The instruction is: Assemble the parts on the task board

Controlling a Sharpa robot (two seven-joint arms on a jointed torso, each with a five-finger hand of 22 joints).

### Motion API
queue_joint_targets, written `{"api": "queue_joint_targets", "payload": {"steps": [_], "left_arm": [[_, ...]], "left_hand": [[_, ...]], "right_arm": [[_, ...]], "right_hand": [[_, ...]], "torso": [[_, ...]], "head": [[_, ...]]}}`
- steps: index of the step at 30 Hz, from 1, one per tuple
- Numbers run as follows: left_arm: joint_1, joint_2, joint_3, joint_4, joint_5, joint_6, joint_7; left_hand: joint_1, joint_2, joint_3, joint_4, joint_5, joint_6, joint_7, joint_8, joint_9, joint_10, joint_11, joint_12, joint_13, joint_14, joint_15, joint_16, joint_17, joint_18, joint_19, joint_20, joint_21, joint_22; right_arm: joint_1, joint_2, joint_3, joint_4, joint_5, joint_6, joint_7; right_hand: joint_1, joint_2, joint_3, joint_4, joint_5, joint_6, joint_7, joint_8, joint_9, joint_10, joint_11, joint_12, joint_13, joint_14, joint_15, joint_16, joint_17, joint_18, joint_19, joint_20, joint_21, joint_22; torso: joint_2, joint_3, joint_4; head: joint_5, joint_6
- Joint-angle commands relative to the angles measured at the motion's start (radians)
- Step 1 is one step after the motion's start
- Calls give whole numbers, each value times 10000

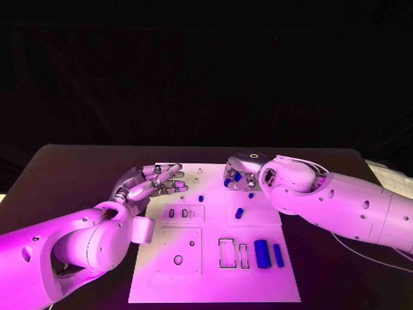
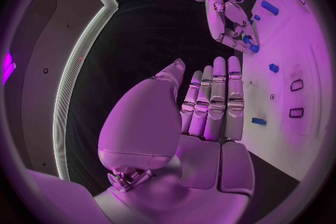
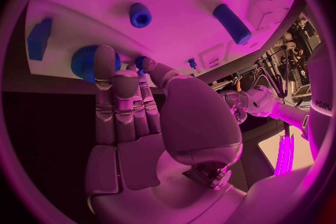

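Note:
The white task board point(image 1: 211, 271) lies in the middle of the black table. My right hand point(image 1: 241, 173) is at the board's far edge, where its fingertips point(image 3: 105, 61) and thumb pinch a small blue part point(image 3: 85, 63). This same part point(image 2: 250, 46) shows between the right hand's fingers in the left wrist view. My left hand point(image 1: 155, 182) hovers over the board's far left corner, its fingers point(image 2: 213, 101) stretched out side by side and holding nothing. Loose blue parts lie on the board: a short peg point(image 1: 239, 212), a small stud point(image 1: 200, 197), a thick cylinder point(image 1: 261, 248) and a thin bar point(image 1: 278, 255).
Dark rectangular and oval slots point(image 1: 227, 253) are cut into the board's near half. A blue hexagonal piece point(image 3: 140, 14), a blue cylinder point(image 3: 232, 23) and a blue block point(image 3: 40, 39) lie close to my right hand. Bare black table point(image 1: 67, 174) flanks the board on both sides.

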Motion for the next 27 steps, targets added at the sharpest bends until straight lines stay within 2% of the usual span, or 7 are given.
{"api": "queue_joint_targets", "payload": {"steps": [1, 6, 9, 12, 16, 20, 27], "left_arm": [[15, 19, 9, 16, -23, 208, -32], [15, 17, 9, 13, -24, 220, -58], [15, 20, 9, -2, -24, 225, -78], [15, 19, 9, -18, -24, 224, -92], [15, 17, 9, -31, -24, 230, -112], [16, 16, 9, -50, -24, 237, -119], [16, 9, 9, -68, -24, 250, -123]], "left_hand": [[124, 13, 5, -61, -22, -67, 20, -53, -9, -76, 18, -29, -14, -51, -8, -43, 17, 9, 31, 5, -65, -12], [144, 23, 19, -85, -21, -72, 23, -57, -8, -80, 20, -32, -14, -53, -9, -49, 29, 10, 32, 5, -70, -14], [156, 29, 28, -99, -20, -75, 25, -59, -8, -83, 20, -34, -14, -52, -9, -51, 38, 10, 34, 4, -73, -14], [169, 32, 35, -115, -20, -78, 26, -62, -7, -85, 20, -36, -14, -51, -10, -54, 45, 11, 37, 3, -76, -15], [182, 35, 44, -132, -20, -83, 28, -65, -7, -90, 22, -38, -14, -49, -11, -56, 55, 11, 40, 2, -78, -15], [182, 35, 44, -132, -20, -83, 28, -65, -7, -90, 22, -38, -14, -49, -11, -56, 55, 11, 40, 2, -78, -15], [193, 40, 52, -147, -20, -88, 30, -68, -7, -94, 23, -41, -15, -48, -11, -58, 63, 12, 43, 2, -80, -15]], "right_arm": [[0, 41, 2, -22, -119, 339, 30], [-1, 49, 1, -22, -108, 292, 68], [-2, 45, 1, -13, -105, 78, 116], [-2, 32, 1, 16, -86, -407, 169], [-2, 5, 3, 104, -20, -1297, 195], [-2, 27, 23, 175, 109, -2098, 142], [8, 341, 61, -20, 205, -2789, -136]], "right_hand": [[22, -116, 107, 18, -63, 109, -7, 25, 16, 78, -6, -10, -3, 303, -53, 217, 221, 25, 70, 19, 164, 191], [55, -134, 191, 65, -62, 188, -27, 40, 28, 162, -24, 4, 4, 303, -76, 457, 446, 0, 121, 25, 377, 423], [93, -146, 259, 91, -40, 294, -36, 70, 49, 259, -49, 16, 9, 324, -103, 748, 757, -40, 220, 25, 641, 749], [126, -126, 339, 135, 61, 468, -64, 127, 91, 452, -96, 47, 22, 367, -149, 1135, 1169, -107, 401, 19, 1038, 1252], [157, -77, 428, 201, 80, 649, -98, 181, 147, 673, -151, 63, 32, 411, -197, 1594, 1660, -192, 608, -7, 1516, 1877], [185, -61, 489, 233, 42, 697, -104, 178, 173, 737, -164, 32, 25, 393, -214, 1734, 1773, -215, 649, -24, 1675, 2053], [150, -61, 538, 327, -121, 692, -92, 137, 193, 738, -154, -13, 13, 350, -198, 1862, 1859, -227, 629, -20, 1788, 2154]], "torso": [[25, -3, 2], [34, -6, 3], [38, -8, 1], [50, -6, 4], [57, -9, 11], [62, -9, 14], [86, -18, 36]], "head": [[31, -37], [28, -73], [33, -69], [43, -78], [41, -52], [65, -19], [40, 37]]}}
